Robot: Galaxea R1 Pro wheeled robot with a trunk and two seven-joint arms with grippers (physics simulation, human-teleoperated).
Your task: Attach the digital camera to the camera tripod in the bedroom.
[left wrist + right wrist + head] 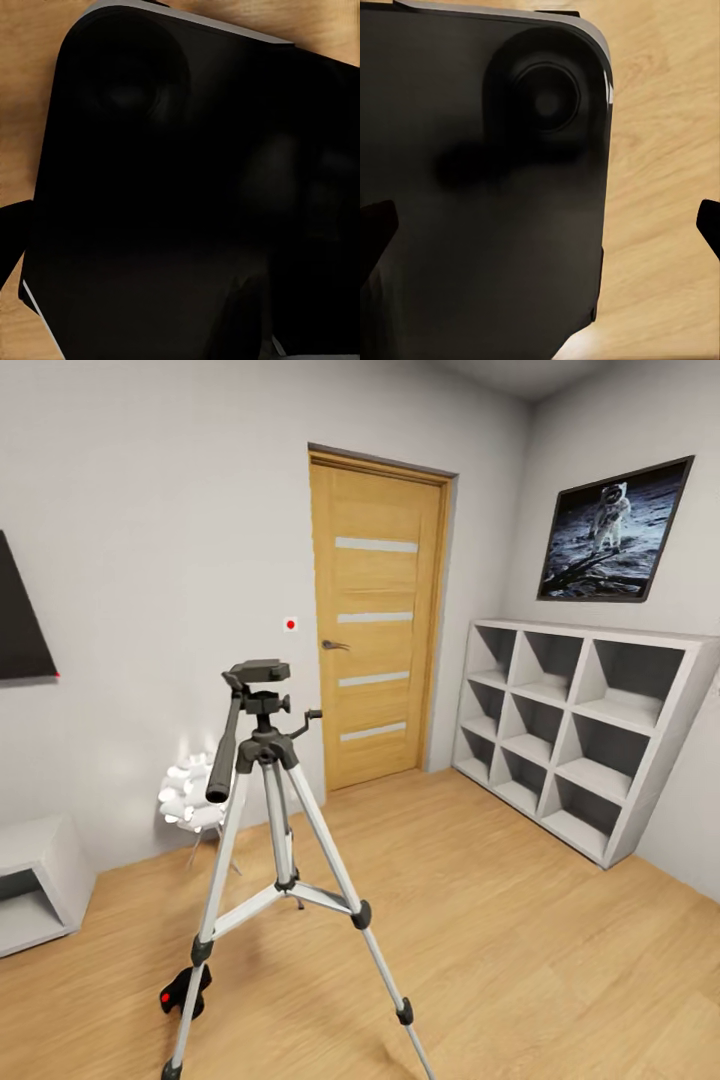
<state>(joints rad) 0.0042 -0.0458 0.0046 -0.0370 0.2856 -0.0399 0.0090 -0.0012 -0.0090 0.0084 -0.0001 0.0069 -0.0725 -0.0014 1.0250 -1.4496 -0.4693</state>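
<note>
I'm in the bedroom; tripod [268, 800] stands upright on the wood floor [500, 920], legs spread, head plate bare, pan handle hanging down from the head. Using the tripod as reference: camera [185, 990] lies on the floor just beside the tripod's near foot on the TV-wall side, partly hidden behind that leg, red button showing; not mounted, so the task is at its start. Door [378, 620] is beyond the tripod; cube shelves [580, 730] well apart from it along the poster wall; a white spiky lamp [190, 795] sits behind it by the wall.

Right pincer [540, 225]: dark fingertips at both edges of the wrist view, spread wide, nothing between them; I read it as open and empty, hanging over the robot's black base [480, 187]. Left pincer: wrist view is nearly all dark base with one dark tip at the edge; can't tell open or closed.

My take on the step: go for the camera first; roll the base in slowly so it doesn't clip the near leg, since a nudge could tip the tripod or kick the camera away; lower the trunk, come in from the side away from the leg, grip the body, not the lens; keep it level for seating on the head plate.
</note>
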